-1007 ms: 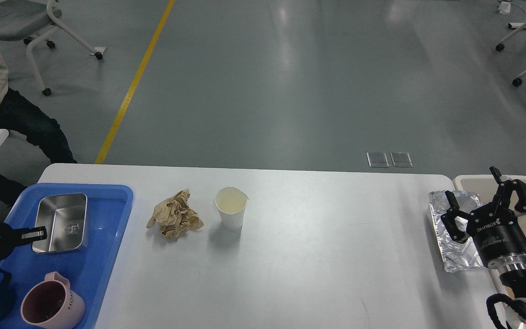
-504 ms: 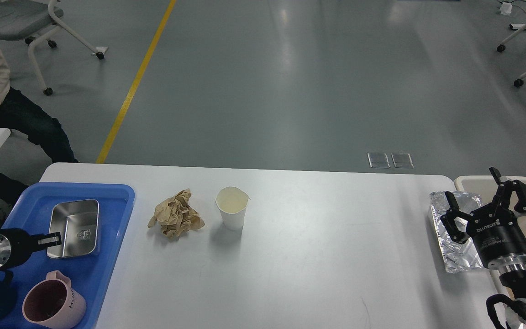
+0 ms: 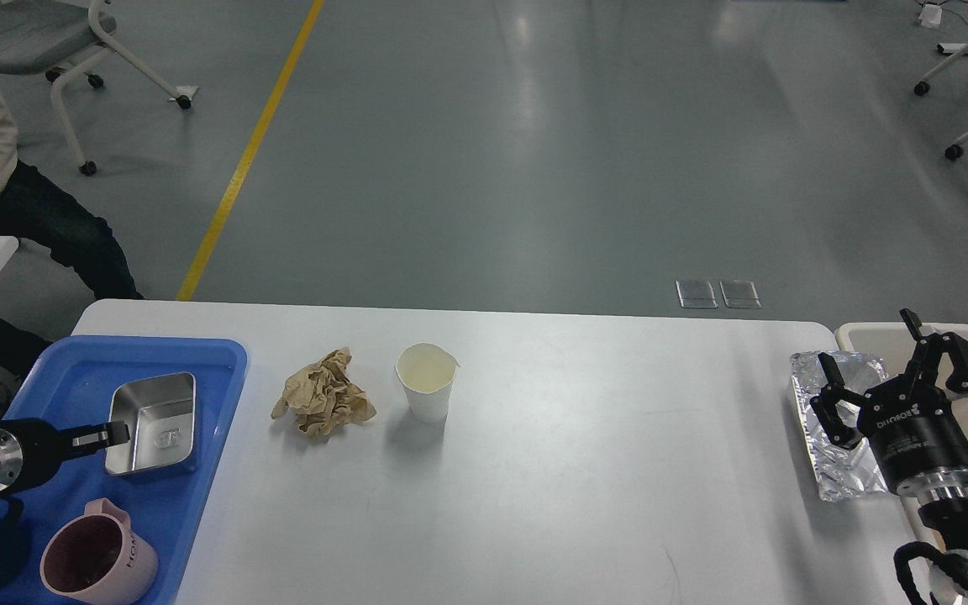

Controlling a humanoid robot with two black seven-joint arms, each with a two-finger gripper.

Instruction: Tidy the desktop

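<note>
- Steel tin [image 3: 153, 423] is sliding rightward in blue tray [image 3: 198, 353], left gripper [image 3: 107, 435] pinching its rim.
- Desktop [image 3: 576, 437] is lying long axis left-right.
- Right gripper [image 3: 896, 370] is gaping, empty, over foil [image 3: 837, 470].

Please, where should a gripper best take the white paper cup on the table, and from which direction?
Probably grip the white paper cup across its side wall, below the rim, coming in level from the near side. It stands upright and open, with bare desktop in front; the crumpled brown paper lies close on its left.
</note>
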